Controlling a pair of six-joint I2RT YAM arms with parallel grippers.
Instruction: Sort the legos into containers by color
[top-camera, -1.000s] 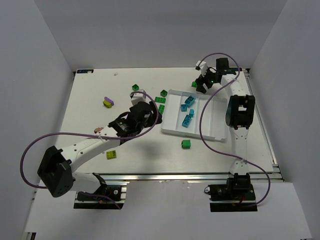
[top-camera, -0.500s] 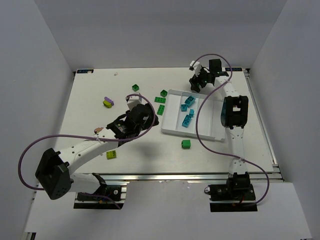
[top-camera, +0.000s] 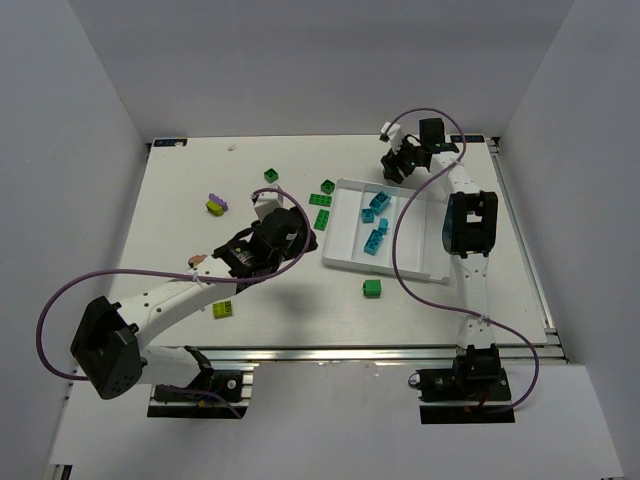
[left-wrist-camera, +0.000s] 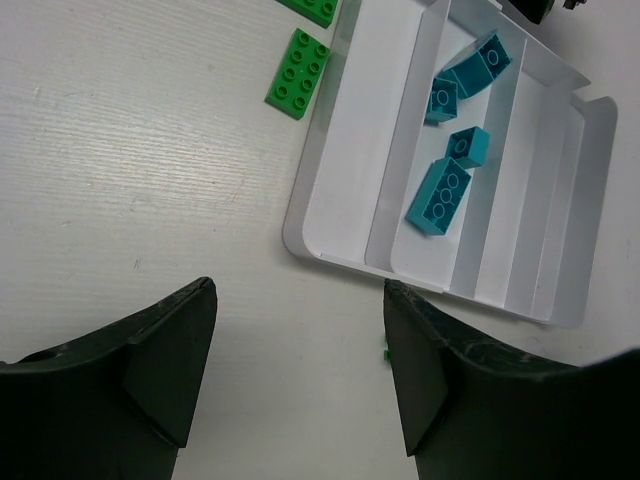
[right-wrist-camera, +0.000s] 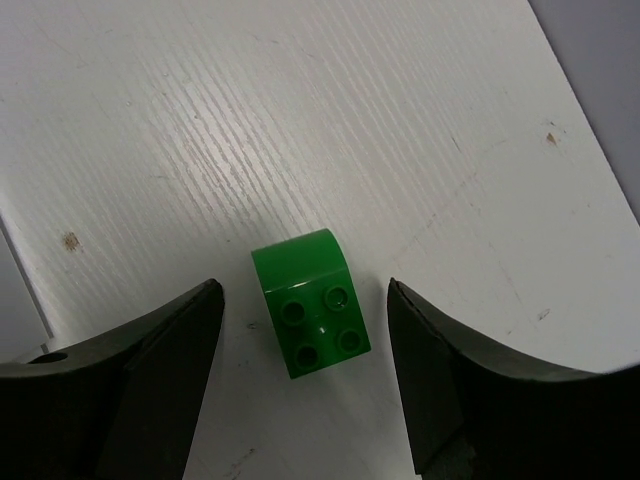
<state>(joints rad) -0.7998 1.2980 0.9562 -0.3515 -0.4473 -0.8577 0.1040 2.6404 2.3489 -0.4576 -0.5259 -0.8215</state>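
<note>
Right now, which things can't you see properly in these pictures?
- Top view: the green brick is hidden under the right arm; only the right wrist view shows it.
- Left wrist view: a green plate is cut off by the top edge.
- Top view: the purple and lime bricks are too small to tell if joined.

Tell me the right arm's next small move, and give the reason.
Probably close the right gripper on the green brick. In the wrist view the brick lies on the table between the open fingers, with a gap on each side, so nothing grips it yet. It is not yet in the tray.
</note>
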